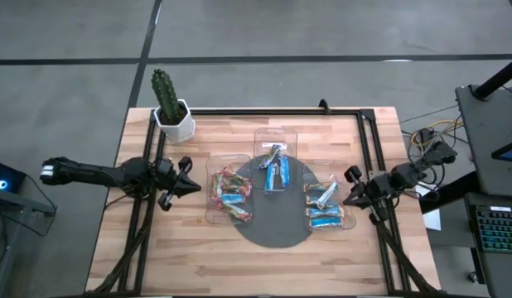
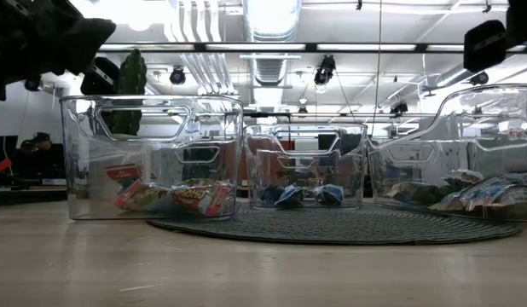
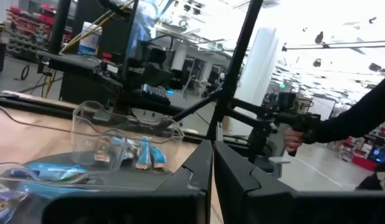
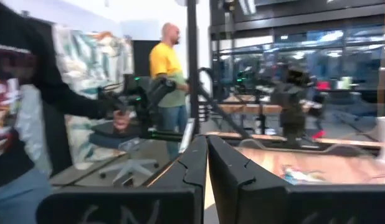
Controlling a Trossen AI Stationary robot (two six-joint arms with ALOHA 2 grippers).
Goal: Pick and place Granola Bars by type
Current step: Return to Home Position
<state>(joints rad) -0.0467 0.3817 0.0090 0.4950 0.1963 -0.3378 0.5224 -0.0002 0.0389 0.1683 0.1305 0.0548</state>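
Note:
Three clear plastic trays stand on a round grey mat (image 1: 277, 228). The left tray (image 1: 229, 196) holds red-orange and blue granola bars (image 2: 174, 197). The middle, far tray (image 1: 275, 163) holds blue and silvery bars (image 2: 298, 195). The right tray (image 1: 326, 207) holds blue and silvery bars (image 2: 494, 192). My left gripper (image 1: 192, 185) hovers left of the left tray, shut and empty, its fingers (image 3: 212, 174) closed together. My right gripper (image 1: 349, 197) hovers at the right tray's right side, shut and empty, its fingers (image 4: 207, 163) also together.
A potted cactus (image 1: 169, 103) stands at the table's far left corner. A black frame rail (image 1: 264, 111) runs along the far edge, with more rails down both sides. People stand in the room beyond the table (image 4: 167, 87). Bare wood lies along the near edge (image 1: 264, 269).

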